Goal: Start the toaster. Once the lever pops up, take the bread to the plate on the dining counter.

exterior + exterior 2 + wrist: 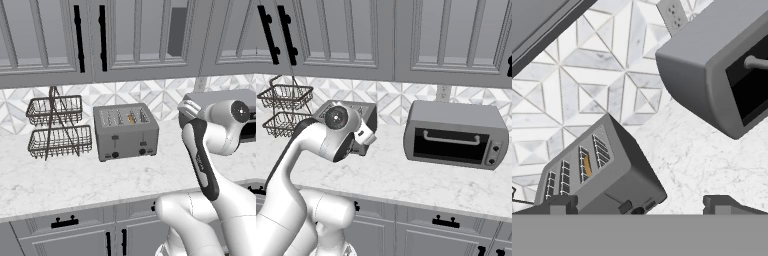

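Where the white marble-patterned worktop point(60, 180) meets a diamond-tiled backsplash, seen left to right: two-tier dark wire basket stand point(56, 126) at far left, then boxy grey metal four-slot toaster point(125, 131) just beside it, front turned toward the room with two small black levers and two black knobs low on its face. Tucked upright in one of the right-hand slots, small golden-tan bread slice point(131, 118), only its top edge showing; same slice visible as an amber sliver point(587, 165) from the hand camera. Further right, white robot arm point(205, 165) raised over the worktop edge, close to the toaster. At far right, grey toaster oven point(456, 134) with dark glass door and bar handle, standing well apart from the toaster on the same worktop. Fingers point(562, 204) spread wide apart, gripping nothing, hovering above and in front of the toaster point(599, 175). Grey panelled cabinets with black handles above and below.
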